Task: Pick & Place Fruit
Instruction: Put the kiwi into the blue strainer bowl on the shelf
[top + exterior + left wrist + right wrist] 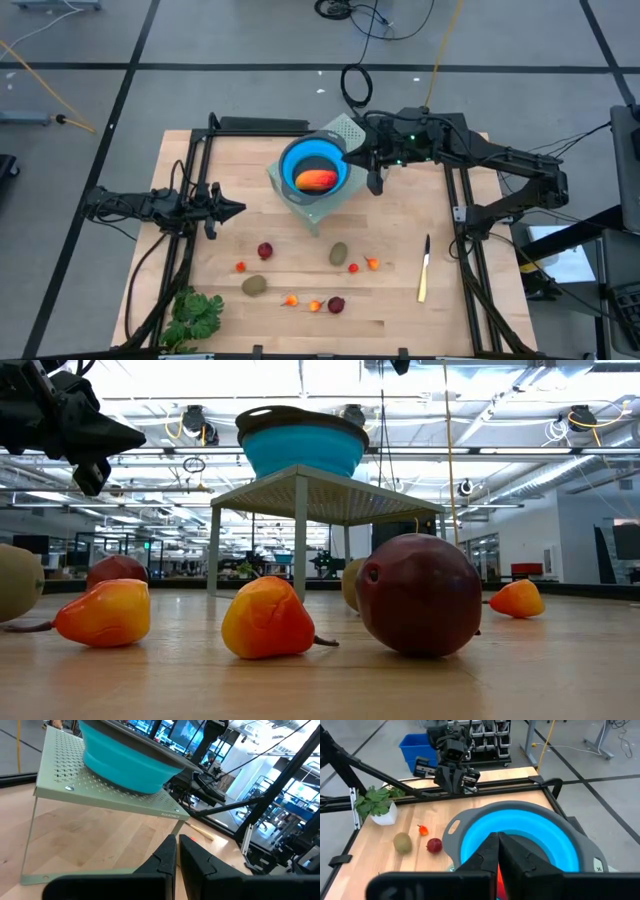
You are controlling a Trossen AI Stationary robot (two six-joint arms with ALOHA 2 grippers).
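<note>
A long orange-red fruit [317, 180] lies inside the blue bowl [300, 160], which stands on a pale perforated stand [345, 130] at the table's far middle. My right gripper [352, 158] hovers shut over the bowl's right rim with nothing between its fingers [490, 855]. Several small fruit rest on the wood nearer the front: dark red balls [265, 250] [336, 304], brown-green ovals [254, 285] [338, 254] and tiny orange and red pieces [373, 264]. My left gripper [235, 210] waits shut at the table's left, level.
A yellow-handled knife [424, 270] lies at the right front. A green leafy bunch [195, 315] sits at the near left corner. Black frame rails [195, 170] run along both table sides. Bare wood lies between the stand and the fruit.
</note>
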